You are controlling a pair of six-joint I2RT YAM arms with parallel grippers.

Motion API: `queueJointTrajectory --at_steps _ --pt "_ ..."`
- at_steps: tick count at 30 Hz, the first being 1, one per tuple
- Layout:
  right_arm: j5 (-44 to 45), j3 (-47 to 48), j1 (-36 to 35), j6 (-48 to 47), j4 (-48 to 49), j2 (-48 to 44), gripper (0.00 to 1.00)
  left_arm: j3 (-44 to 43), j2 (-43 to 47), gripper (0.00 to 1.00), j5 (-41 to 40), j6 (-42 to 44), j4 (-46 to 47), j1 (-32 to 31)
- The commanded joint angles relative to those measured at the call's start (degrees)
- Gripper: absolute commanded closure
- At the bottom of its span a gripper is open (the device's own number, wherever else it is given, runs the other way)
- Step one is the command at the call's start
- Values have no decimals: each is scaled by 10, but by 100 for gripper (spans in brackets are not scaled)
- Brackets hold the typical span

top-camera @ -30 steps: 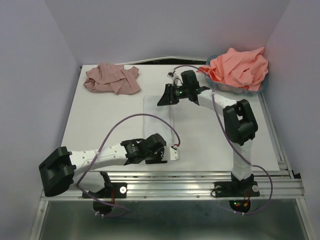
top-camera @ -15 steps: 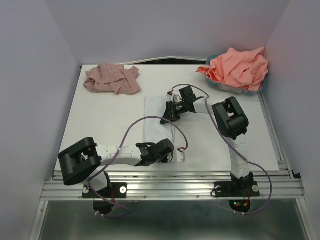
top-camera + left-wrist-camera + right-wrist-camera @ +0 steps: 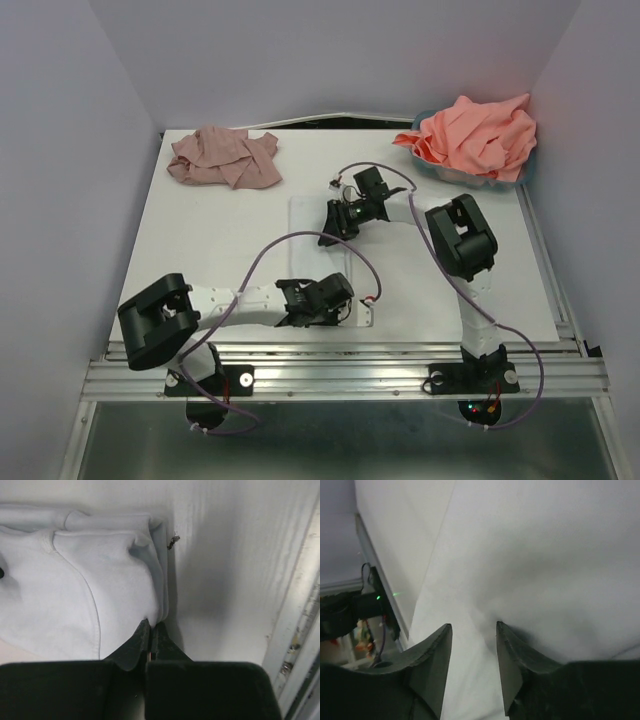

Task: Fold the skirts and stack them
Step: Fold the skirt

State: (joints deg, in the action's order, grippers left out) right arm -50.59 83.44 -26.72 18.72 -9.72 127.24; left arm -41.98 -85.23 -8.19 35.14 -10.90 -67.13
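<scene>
The white table (image 3: 205, 245) carries three garments.

The pale white-blue skirt (image 3: 318, 268) lies flat near the middle of the surface, running from mid-table towards the near edge.

The left gripper (image 3: 336, 306) is at the skirt's near end. In the left wrist view its fingers (image 3: 142, 632) are pressed together, pinching the folded edge of the pale cloth (image 3: 75, 580) where it meets the bare table beside it.

The right gripper (image 3: 334, 226) is over the skirt's middle. In its own view the two fingers (image 3: 442, 647) stand apart above the pale cloth (image 3: 545, 570), with nothing gripped between them. Whether the tips touch the cloth cannot be told.

The mauve-pink skirt (image 3: 225, 158) lies crumpled at the far left corner, well apart from both arms.

The coral cloth (image 3: 478, 135) is heaped in the teal basket (image 3: 527, 168) at the far right corner.
</scene>
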Motion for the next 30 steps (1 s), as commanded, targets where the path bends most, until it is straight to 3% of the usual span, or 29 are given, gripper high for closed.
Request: queueJointTrajectory --at_steps 1,4,7,12,16,23,27,30 --pt "60 99 -8 -42 -49 -38 52 -59 51 100 118 -25 -134 -7" --pt "85 184 -3 -52 -65 -16 43 -87 64 100 150 -34 -174 -8" --pt "108 239 3 -62 -80 29 40 -105 72 100 171 -37 -204 -9" --pt "163 320 9 -79 -101 105 41 -149 73 100 201 -38 -254 -8" --pt "161 302 9 -83 -101 136 50 -186 72 100 218 -32 -283 -7" --pt "68 212 9 -93 -99 139 79 -274 42 100 209 -10 -302 43" --pt "10 160 4 -103 -96 120 87 -310 10 100 180 32 -294 86" --pt "-15 140 4 -105 -94 108 87 -321 -11 100 162 50 -273 124"
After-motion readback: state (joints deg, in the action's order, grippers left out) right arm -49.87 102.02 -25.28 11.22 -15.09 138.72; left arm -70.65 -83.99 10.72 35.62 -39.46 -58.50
